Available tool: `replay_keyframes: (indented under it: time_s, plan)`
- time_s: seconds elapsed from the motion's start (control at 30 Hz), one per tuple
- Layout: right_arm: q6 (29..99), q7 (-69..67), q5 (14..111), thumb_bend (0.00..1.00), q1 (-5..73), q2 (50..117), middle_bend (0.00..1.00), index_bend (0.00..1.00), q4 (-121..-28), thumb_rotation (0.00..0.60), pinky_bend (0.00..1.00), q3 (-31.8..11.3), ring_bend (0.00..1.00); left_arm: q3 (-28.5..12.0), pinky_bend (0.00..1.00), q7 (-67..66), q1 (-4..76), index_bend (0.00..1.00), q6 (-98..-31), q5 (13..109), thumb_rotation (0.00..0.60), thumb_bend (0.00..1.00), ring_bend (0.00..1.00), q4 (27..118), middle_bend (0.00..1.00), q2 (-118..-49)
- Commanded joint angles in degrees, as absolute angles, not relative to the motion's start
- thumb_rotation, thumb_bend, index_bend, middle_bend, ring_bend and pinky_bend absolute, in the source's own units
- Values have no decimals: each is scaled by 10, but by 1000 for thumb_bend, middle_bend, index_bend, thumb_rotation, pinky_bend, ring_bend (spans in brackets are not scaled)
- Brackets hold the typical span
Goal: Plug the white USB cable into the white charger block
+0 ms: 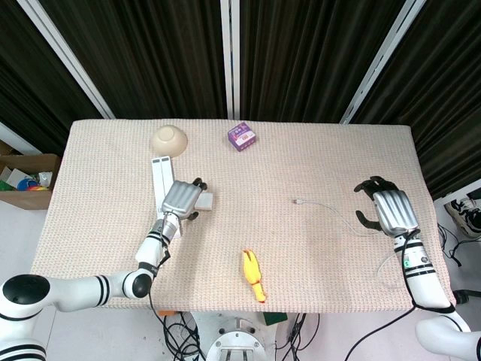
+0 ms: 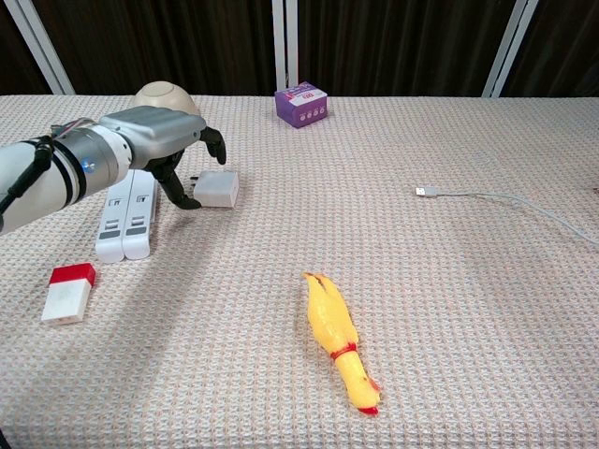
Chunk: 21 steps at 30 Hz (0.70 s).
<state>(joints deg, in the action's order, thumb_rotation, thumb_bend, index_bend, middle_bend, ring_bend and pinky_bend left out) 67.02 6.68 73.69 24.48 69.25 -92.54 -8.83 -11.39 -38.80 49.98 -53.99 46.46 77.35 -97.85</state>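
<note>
The white charger block [image 2: 217, 189] lies flat on the cloth, also seen in the head view [image 1: 205, 200]. My left hand [image 2: 154, 138] hovers over its left side with fingers spread and curved around it; the thumb tip sits by the block's left edge and nothing is gripped. The white USB cable [image 2: 505, 199] lies at the right, its metal plug [image 2: 427, 192] pointing left. In the head view the cable [image 1: 331, 208] runs toward my right hand [image 1: 391, 208], which stands with fingers apart just beside it, holding nothing.
A white power strip [image 2: 129, 220] lies left of the charger, with a red-and-white block [image 2: 68, 292] in front of it. A beige bowl [image 1: 168, 139] and a purple box [image 1: 241, 136] stand at the back. A yellow rubber chicken [image 2: 337, 337] lies at front centre.
</note>
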Motion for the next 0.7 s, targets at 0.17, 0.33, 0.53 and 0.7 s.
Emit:
replay_keyframes:
  time_s: [0.17,0.33,0.53,0.7]
  plan:
    - [668,65,734,331,244,693,317,382,-922,600,286,-88,160,-117,941,-397,512,289,-531,434,600,196,699,757,243,-988]
    - [666,61,731,329,242,692,316,381,-919,600,284,-88,160,-124,942,-386,518,299,-520,414,599,208,702,749,253,-997]
    - [667,54,732,329,239,691,316,379,-918,600,283,-88,160,-122,942,-388,525,319,-520,410,598,209,704,740,273,-1003]
    - [666,51,732,329,239,691,316,377,-917,600,282,-88,160,-117,942,-395,527,331,-528,405,596,209,705,733,288,-1004]
